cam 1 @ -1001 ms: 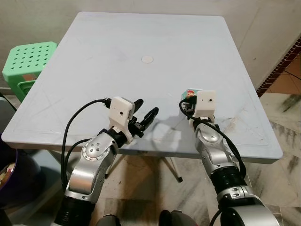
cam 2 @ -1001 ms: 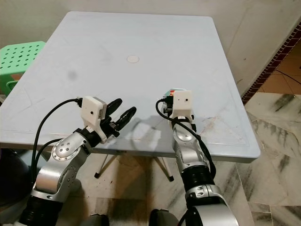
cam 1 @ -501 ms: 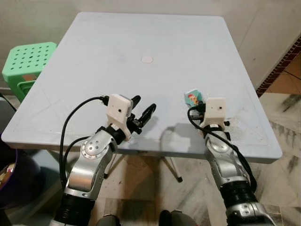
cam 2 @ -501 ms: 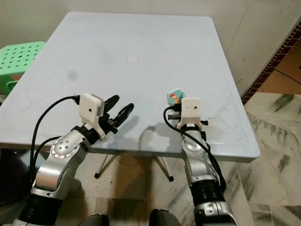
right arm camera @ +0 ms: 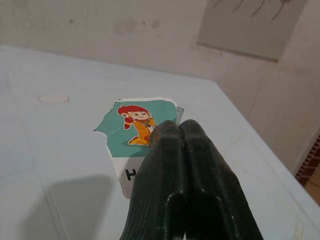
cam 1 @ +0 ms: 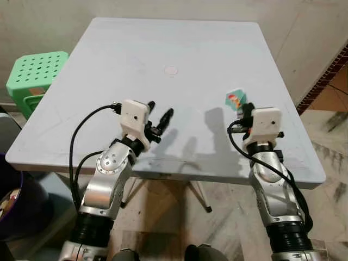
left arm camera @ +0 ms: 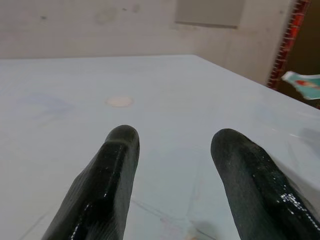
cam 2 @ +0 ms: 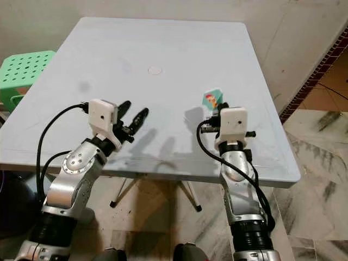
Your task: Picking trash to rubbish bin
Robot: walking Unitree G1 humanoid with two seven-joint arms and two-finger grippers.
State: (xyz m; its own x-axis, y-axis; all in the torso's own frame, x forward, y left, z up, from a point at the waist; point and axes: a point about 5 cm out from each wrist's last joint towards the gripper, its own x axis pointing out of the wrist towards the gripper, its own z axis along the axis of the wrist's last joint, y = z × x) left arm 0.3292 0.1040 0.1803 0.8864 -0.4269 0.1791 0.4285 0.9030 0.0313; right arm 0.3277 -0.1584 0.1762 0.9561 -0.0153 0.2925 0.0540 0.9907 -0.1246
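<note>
A torn card scrap (right arm camera: 141, 131), teal w/ a cartoon figure printed on it and a white strip below, is pinched in the right hand (right arm camera: 177, 131); its fingers (right arm camera: 165, 165) are pressed together w/ the scrap clamped between the tips. In the head views the scrap (cam 1: 235, 99) is seen held up above the table (cam 1: 163, 49), near the table's right edge, w/ the right hand's white camera block just behind it. A dark shadow is cast on the table surface beside the scrap, twd the middle.

The left hand (cam 1: 158, 118) is held over the front part of the table, left of centre, well apart from the scrap. Its two black fingers (left arm camera: 107, 175) are spread w/ a clear gap between them and nothing is gripped; table surface is seen through the gap in the left wrist view. The scrap is caught at the far edge of that view too (left arm camera: 302, 85).

A small round cap (cam 1: 171, 69) is set in the middle of the table. The table is pale blue-grey plastic, scuffed near the front right corner. A green stool (cam 1: 35, 76) w/ a perforated seat is stood beside the table's left edge. A dark bin (cam 1: 16, 201) is seen low at the robot's left, below the table's front left corner; its contents can't be made out. Floor is marbled tile.
</note>
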